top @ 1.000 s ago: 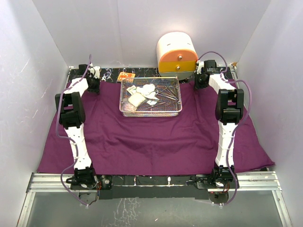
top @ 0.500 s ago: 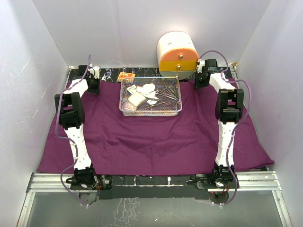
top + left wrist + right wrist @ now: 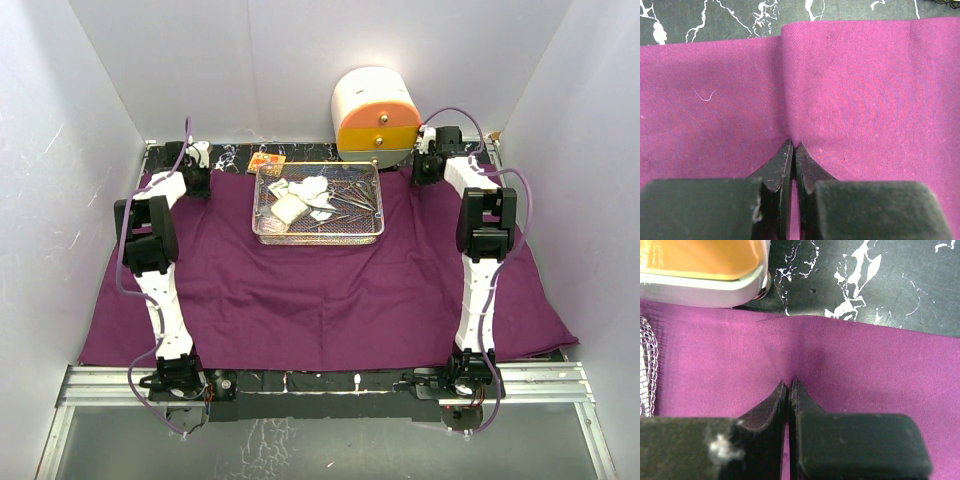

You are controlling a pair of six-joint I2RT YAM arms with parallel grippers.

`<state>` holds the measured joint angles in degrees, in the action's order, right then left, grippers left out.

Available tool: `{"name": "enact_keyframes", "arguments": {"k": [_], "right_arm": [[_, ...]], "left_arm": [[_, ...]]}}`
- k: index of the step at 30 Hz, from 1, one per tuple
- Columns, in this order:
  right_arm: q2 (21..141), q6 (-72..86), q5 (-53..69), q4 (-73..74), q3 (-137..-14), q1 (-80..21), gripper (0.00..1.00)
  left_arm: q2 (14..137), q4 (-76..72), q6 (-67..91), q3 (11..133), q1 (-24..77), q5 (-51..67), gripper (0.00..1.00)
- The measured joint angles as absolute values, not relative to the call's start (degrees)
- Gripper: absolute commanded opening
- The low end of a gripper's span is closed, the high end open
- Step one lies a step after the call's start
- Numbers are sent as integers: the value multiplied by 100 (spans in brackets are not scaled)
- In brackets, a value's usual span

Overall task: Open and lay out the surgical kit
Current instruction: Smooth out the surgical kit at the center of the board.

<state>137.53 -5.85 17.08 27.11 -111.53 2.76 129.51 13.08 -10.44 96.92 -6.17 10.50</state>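
Lying spread out, the purple cloth [image 3: 320,300] bears a silver mesh tray [image 3: 318,241].

Matt, finely woven purple cloth [image 3: 320,300] on glossy black, white-veined stone-look counter [image 3: 900,285], with shiny silver wire-mesh metal tray [image 3: 318,241] and smooth, glossy white-and-orange plastic cabinet [image 3: 372,100].
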Motion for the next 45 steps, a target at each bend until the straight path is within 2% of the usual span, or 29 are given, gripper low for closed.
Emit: {"name": "enact_keyframes", "arguments": {"k": [6,13,17,20,24,31,45], "right_arm": [[13587,-613,1857,2296,-10766,316,11],[13474,-803,1741,2115,-10584,381,35],[13456,-913,1678,2174,-10589,499,44],[13456,-982,1688,2368,-10680,628,55],[13476,-1059,1839,2759,-10855,869,60],[13561,-1142,2324,3201,-11118,1120,62],[13260,-1584,2561,3470,-10733,1175,72]], "left_arm": [[12879,1140,-1011,9537,-622,1061,0],[12816,1055,-980,9421,-631,1033,21],[12803,1074,-987,9413,-639,982,30],[12801,1076,-987,9415,-639,921,37],[12801,1070,-991,9415,-650,801,43],[12803,1070,-991,9424,-735,773,49],[13069,1500,-1072,9981,-1197,720,70]]}}
